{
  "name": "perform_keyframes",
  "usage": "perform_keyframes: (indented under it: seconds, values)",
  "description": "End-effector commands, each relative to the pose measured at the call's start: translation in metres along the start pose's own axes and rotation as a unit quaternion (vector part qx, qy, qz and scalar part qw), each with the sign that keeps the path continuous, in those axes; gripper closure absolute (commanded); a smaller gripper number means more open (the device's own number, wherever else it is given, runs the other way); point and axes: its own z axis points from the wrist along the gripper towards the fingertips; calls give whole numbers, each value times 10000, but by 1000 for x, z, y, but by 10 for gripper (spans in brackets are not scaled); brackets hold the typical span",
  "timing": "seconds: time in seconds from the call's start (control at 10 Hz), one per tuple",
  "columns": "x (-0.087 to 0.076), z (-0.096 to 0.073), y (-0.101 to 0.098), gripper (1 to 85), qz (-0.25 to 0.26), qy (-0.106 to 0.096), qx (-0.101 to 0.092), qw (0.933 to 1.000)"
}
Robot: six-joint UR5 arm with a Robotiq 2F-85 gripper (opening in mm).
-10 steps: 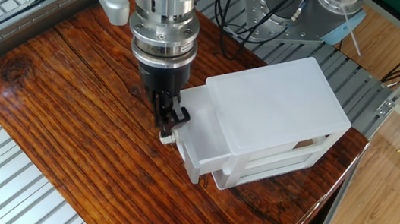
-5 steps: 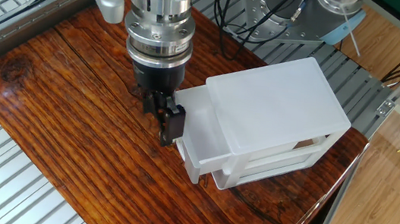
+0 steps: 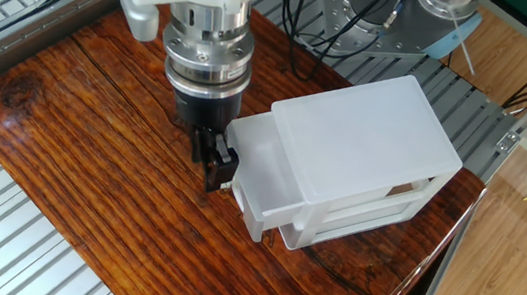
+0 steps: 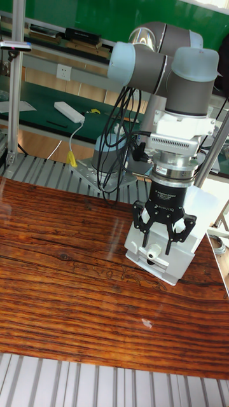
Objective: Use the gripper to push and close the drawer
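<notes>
While the spread end effector (image 4: 161, 244) fronts it, the drawer (image 3: 258, 172) juts out, visibly holding nothing.

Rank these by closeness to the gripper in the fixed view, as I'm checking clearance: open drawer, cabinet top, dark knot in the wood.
1. Drawer, beside the gripper.
2. Cabinet top, right.
3. Dark knot, far left.

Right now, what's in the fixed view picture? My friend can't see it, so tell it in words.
A robot's black gripper hangs at the front of a white drawer that sticks out of a white cabinet. They sit on a shiny wooden table.
</notes>
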Motion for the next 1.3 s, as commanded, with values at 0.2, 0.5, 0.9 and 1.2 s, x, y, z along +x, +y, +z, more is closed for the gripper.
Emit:
perform_keyframes:
  seconds: [0.2, 0.5, 0.9, 1.2]
  values:
    - [7, 6, -1, 327, -12, 140, 30, 9999]
    - [7, 14, -7, 330, -23, 168, 117, 9998]
    - [10, 17, -5, 340, -37, 208, 26, 9998]
    - [11, 21, -4, 350, -49, 196, -4, 9998]
